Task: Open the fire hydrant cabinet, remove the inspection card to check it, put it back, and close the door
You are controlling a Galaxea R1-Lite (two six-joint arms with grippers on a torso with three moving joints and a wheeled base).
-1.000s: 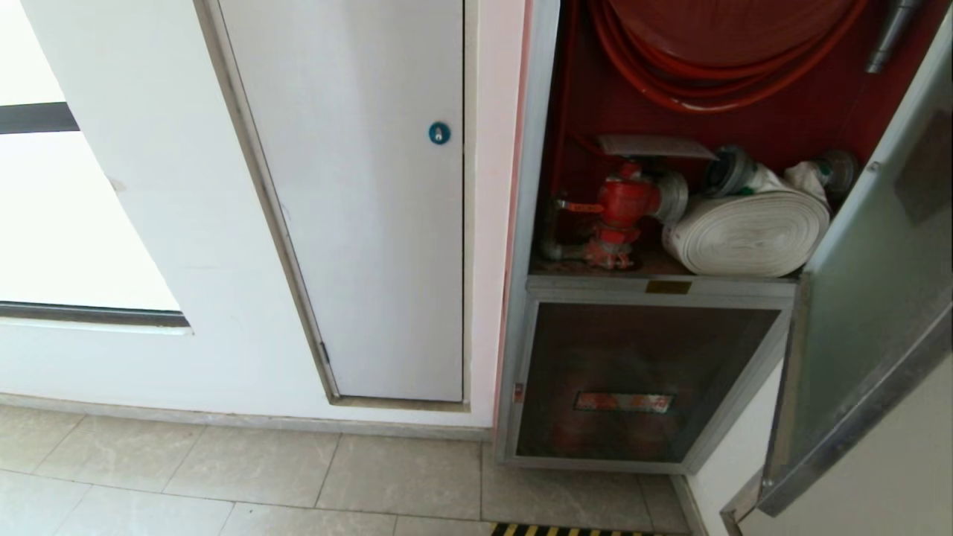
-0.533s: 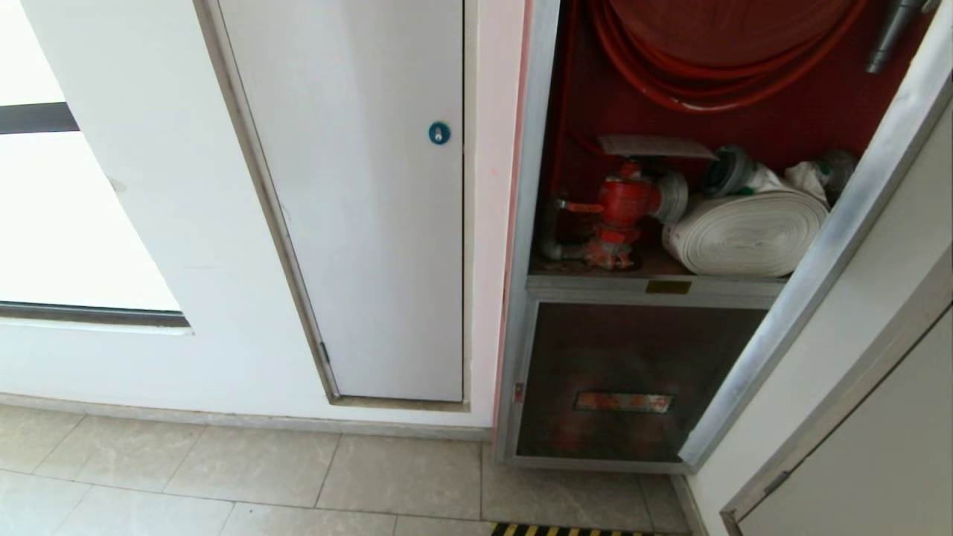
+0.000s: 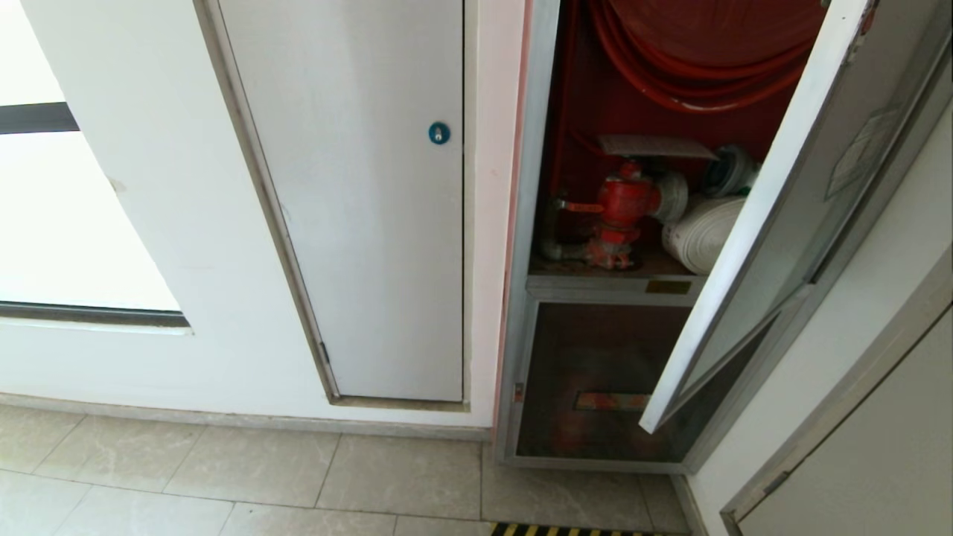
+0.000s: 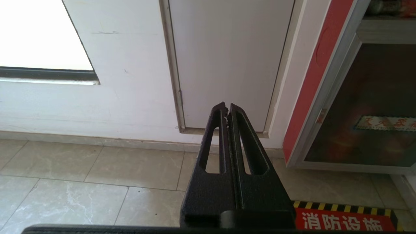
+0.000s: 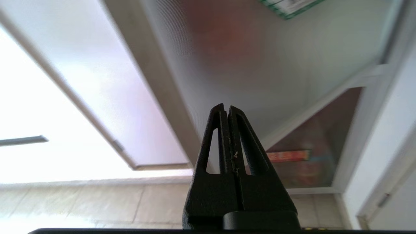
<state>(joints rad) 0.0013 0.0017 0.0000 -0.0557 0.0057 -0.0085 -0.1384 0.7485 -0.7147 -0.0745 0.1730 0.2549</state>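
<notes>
The fire hydrant cabinet (image 3: 530, 223) stands at the right, with its red interior, red hose reel (image 3: 700, 67), red valve (image 3: 625, 201) and rolled white hose (image 3: 700, 234) showing. A pale flat sheet (image 3: 655, 145), apparently the inspection card, lies on top of the valve. The door (image 3: 804, 208) stands half swung in and covers the right side of the interior; its sticker (image 3: 856, 152) faces outward. Neither arm is in the head view. My right gripper (image 5: 227, 109) is shut and empty, close before the door's glass (image 5: 260, 65); contact is unclear. My left gripper (image 4: 227, 108) hangs shut and empty, low by the wall.
A white panel with a blue round lock (image 3: 439, 132) is left of the cabinet. Below the shelf is a glass panel with an orange-red strip (image 3: 622, 402). A yellow-black floor marking (image 3: 566, 530) lies in front, and a white wall (image 3: 878, 320) runs along the right.
The door has swung from wide open at the right inward toward the cabinet. It now hides most of the white hose and the reel's right side. The camera has not moved.
</notes>
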